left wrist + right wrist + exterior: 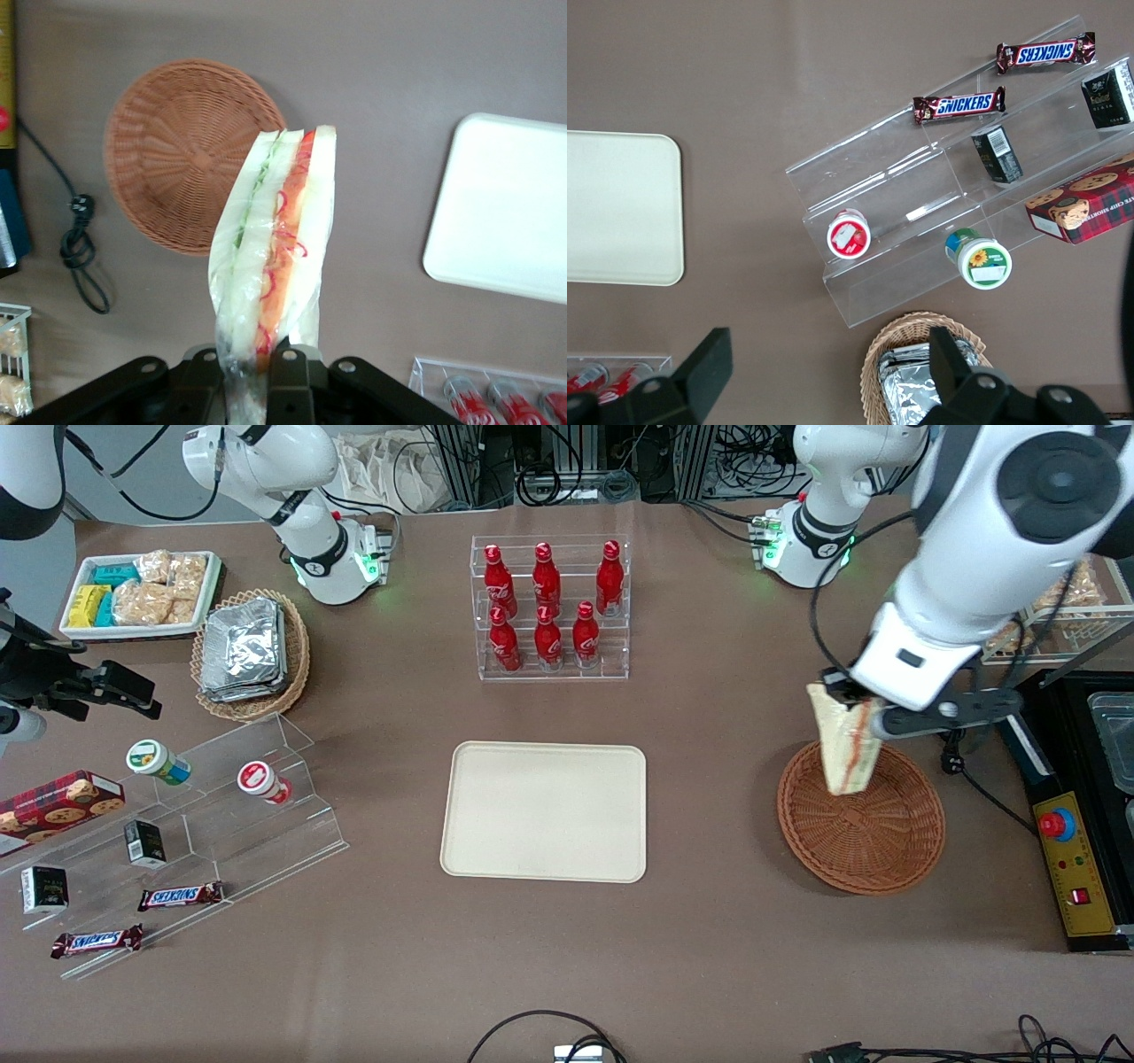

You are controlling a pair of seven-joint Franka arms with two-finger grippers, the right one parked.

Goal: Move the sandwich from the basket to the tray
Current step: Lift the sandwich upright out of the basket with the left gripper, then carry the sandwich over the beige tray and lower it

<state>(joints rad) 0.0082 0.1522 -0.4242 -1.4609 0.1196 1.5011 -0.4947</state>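
Brown surface carries the reddish-brown round wicker basket, above which the wrapped triangular white-bread sandwich is pinched by the gripper; slippage short of the cream rectangular tray is judged possible, the wrapper being held at one end only.

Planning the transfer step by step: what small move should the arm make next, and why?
Probably carry sideways toward the tray: the pincer is shut on the sandwich, which hangs lifted above the basket, and the tray lies bare toward the parked arm's end.
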